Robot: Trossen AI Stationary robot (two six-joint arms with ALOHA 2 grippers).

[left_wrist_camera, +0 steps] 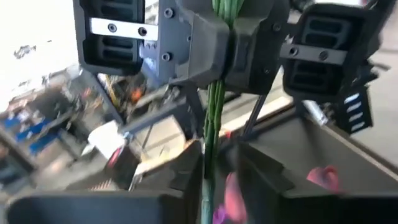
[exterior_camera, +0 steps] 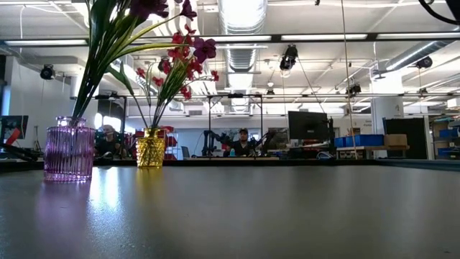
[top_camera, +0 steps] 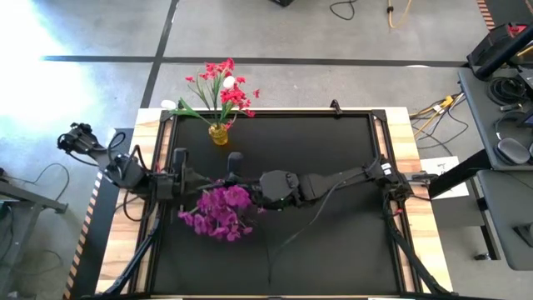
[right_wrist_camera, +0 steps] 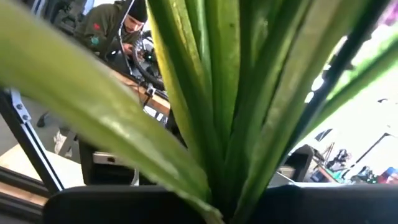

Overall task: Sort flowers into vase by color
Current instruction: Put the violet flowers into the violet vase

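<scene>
Purple-magenta flowers (top_camera: 221,210) stand with their stems in a purple ribbed vase (exterior_camera: 69,150). Their blooms hide that vase from above. Red-pink flowers (top_camera: 225,87) and a white bud (top_camera: 228,82) stand in a yellow vase (top_camera: 218,133) (exterior_camera: 150,147) near the table's far edge. My right gripper (top_camera: 237,188) reaches in from the right and is shut on green stems above the purple bunch. My left gripper (top_camera: 208,185) meets it from the left at the same stems. Both grippers are above the low view's picture. My right gripper pinches several green stems (left_wrist_camera: 221,28) between its two fingers (left_wrist_camera: 199,43), coming level from the table's right and lying across them. The stems run upright and their lower ends are in the air, not in the purple vase. Leaves (right_wrist_camera: 217,124) fan out just past the fingers. My left gripper (left_wrist_camera: 217,208) has the same stems (left_wrist_camera: 208,186) between its fingers (left_wrist_camera: 93,210), below the right gripper's hold, coming from the table's left. The place of contact is blurred at the picture's edge, so the kind of hold does not show.
The black table mat (top_camera: 333,242) has free room to the right of and nearer than the vases. The two vases stand close together at left centre. People sit in the room beyond the far edge (exterior_camera: 241,140) (right_wrist_camera: 118,25). Cables lie on the floor.
</scene>
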